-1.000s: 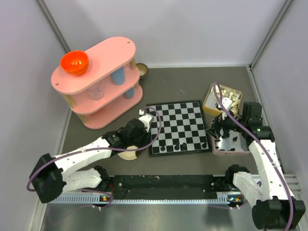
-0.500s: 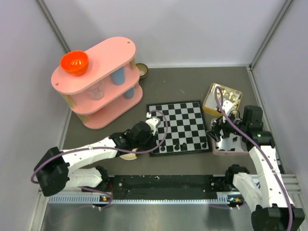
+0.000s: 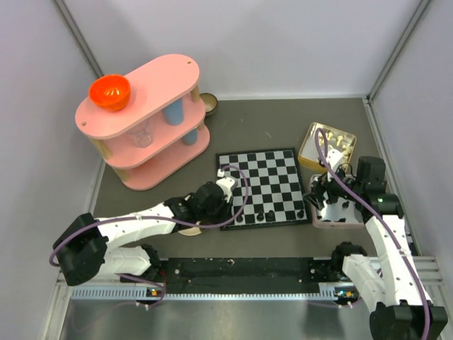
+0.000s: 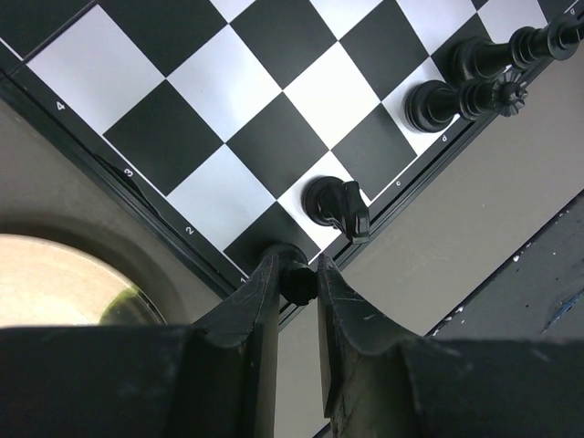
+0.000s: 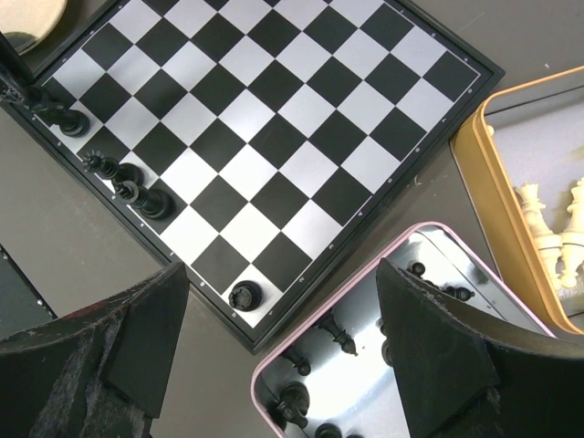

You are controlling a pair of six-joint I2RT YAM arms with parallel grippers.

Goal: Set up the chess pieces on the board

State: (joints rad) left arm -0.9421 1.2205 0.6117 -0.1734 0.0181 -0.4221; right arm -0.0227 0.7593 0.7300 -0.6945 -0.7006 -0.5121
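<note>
The board (image 3: 262,185) lies mid-table and also shows in the right wrist view (image 5: 274,119). My left gripper (image 3: 228,207) is shut on a black chess piece (image 4: 297,281) at the board's near-left corner square. A black knight (image 4: 336,205) stands one square over, and two more black pieces (image 4: 436,102) stand further along that near row. A black rook (image 5: 246,295) stands on the near-right corner. My right gripper (image 3: 322,202) is open and empty above the pink tin (image 5: 438,383), which holds several loose black pieces (image 5: 342,338).
A yellow tin (image 3: 325,145) of cream-white chessmen sits behind the pink tin. A round cream plate (image 4: 55,283) lies left of the board under my left arm. A pink three-tier shelf (image 3: 145,120) with an orange bowl (image 3: 108,92) stands at the back left.
My left arm has moved right to the board's near-left corner with the black piece in its fingers. My right gripper has shifted slightly nearer, staying over the pink tin.
</note>
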